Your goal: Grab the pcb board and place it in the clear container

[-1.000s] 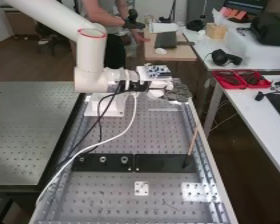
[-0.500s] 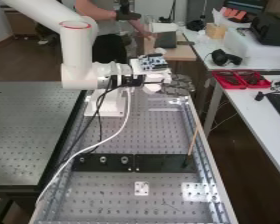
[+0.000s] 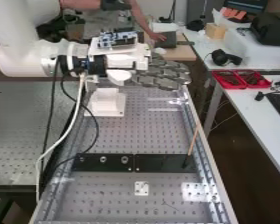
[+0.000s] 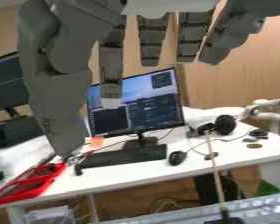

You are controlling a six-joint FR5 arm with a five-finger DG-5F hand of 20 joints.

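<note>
We see the hand [image 3: 160, 76] above the far end of the bench [image 3: 134, 135], fingers extended, a black plate [image 3: 162, 164] lying nearer us.

Pretty sure this is a robotics lab, folks.
Dead giveaway is the chunky white robot arm [image 3: 21, 57] with dark grey fingers [image 3: 165, 72] and a bare circuit board [image 3: 117, 39] riding on top near its wrist, plus loose cables. Under it there's a metal tabletop [image 3: 170, 137] full of holes, and another perforated tabletop [image 3: 21, 125] alongside. Desk stuff too: a monitor [image 4: 140, 102], keyboard [image 4: 124, 156], mouse [image 4: 178, 157] and headphones [image 4: 224, 125] share a white tabletop [image 4: 124, 176] with red trays [image 3: 240, 86].
</note>
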